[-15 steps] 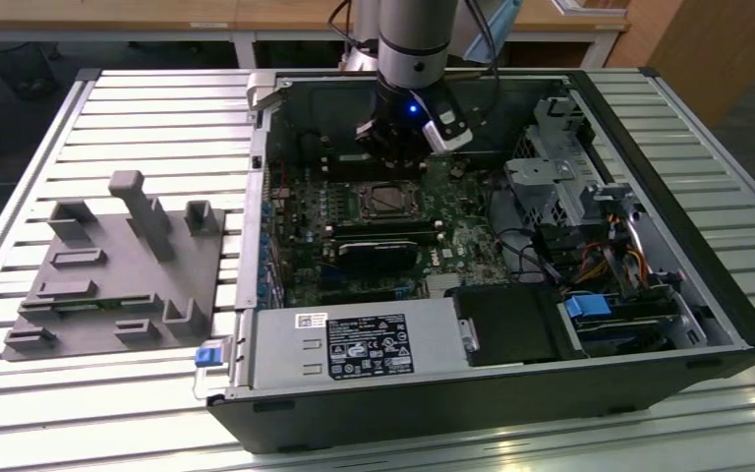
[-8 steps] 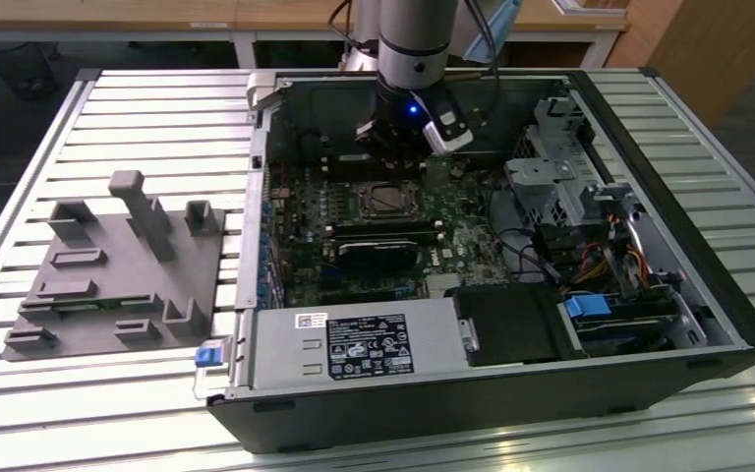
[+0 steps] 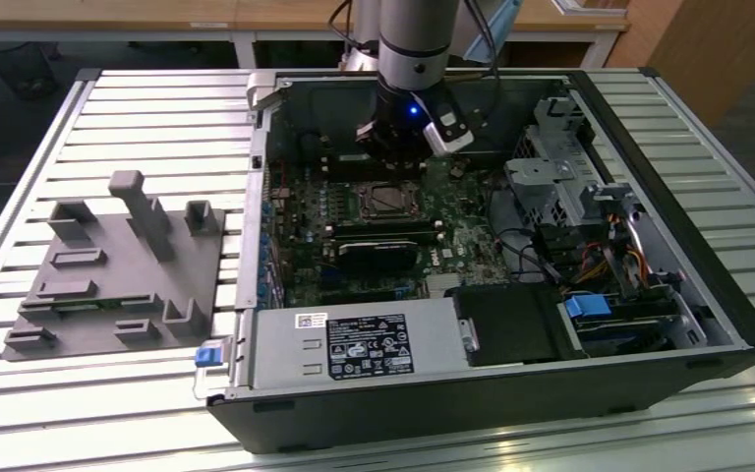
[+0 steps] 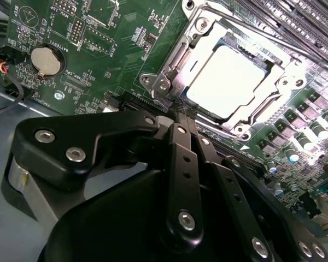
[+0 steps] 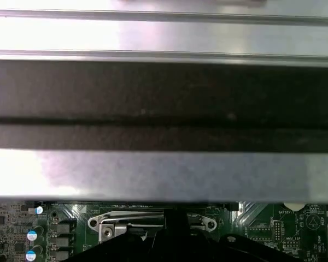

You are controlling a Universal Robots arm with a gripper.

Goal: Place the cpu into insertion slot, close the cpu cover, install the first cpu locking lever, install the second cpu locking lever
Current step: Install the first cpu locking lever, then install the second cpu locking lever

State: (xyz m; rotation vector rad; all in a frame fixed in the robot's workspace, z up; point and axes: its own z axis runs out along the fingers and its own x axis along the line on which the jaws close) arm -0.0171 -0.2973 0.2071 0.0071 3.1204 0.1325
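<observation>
**Gripper at the edge of the socket**

The gripper (image 4: 181, 109) has its two black fingers (image 4: 177, 147) pressed together, closed with nothing seen between them. The tips sit right at the edge of the silver frame of the slot (image 4: 169, 82), touching or just beside it (hard to tell which). In the exterior view the gripper (image 3: 397, 157) hangs from the arm (image 3: 417, 39) inside the open case (image 3: 509, 393), just past the slot (image 3: 385, 202) on the far side of the board.

The cpu (image 4: 229, 82) lies flat inside the slot, its pale shiny top facing up. The cover (image 4: 287, 68) is down over it, and the cpu shows through the big square window. In the first wrist view the frame's end (image 5: 153, 222) shows with screws at both corners, right by the dark fingers.

Around the slot is the green board (image 4: 115, 49). A round coin battery (image 4: 46, 60) sits on the board, well apart from the slot. A black graphics card (image 3: 377, 256) lies near the slot on the board. Outside the case, a grey tray (image 3: 115, 285) rests on the table (image 3: 89, 413).
</observation>
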